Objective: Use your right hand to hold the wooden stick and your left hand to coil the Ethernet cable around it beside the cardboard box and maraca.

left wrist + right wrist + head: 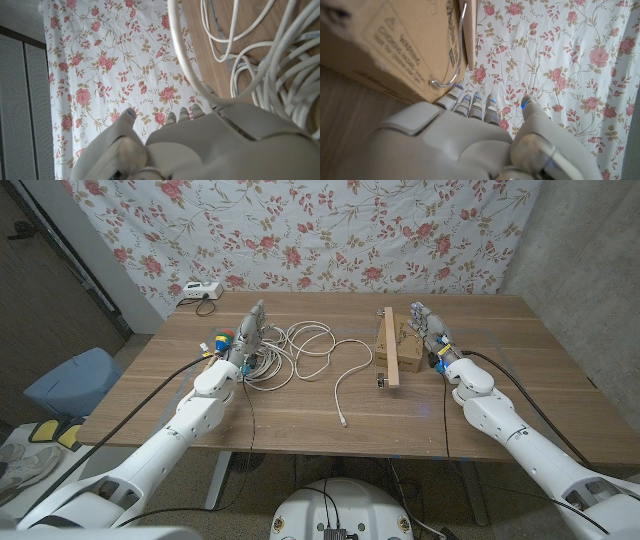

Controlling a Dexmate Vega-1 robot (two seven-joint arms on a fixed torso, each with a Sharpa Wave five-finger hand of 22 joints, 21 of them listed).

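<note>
Head view, left hand empty by Ethernet cable, right hand empty beside cardboard box

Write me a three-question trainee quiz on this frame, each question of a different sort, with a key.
1. True or false: the right hand is holding the stick.
2. Multiple choice: where does the cable's loose end lie? A) on the box; B) on bare table near the front middle; C) in the left hand.
3. Fill in: the colourful maraca lies beside the ___ hand.

Key
1. False: the stick lies on top of the box, and the hand stands on the box's right side.
2. B: the end trails out from the coils toward the front edge.
3. left
</note>
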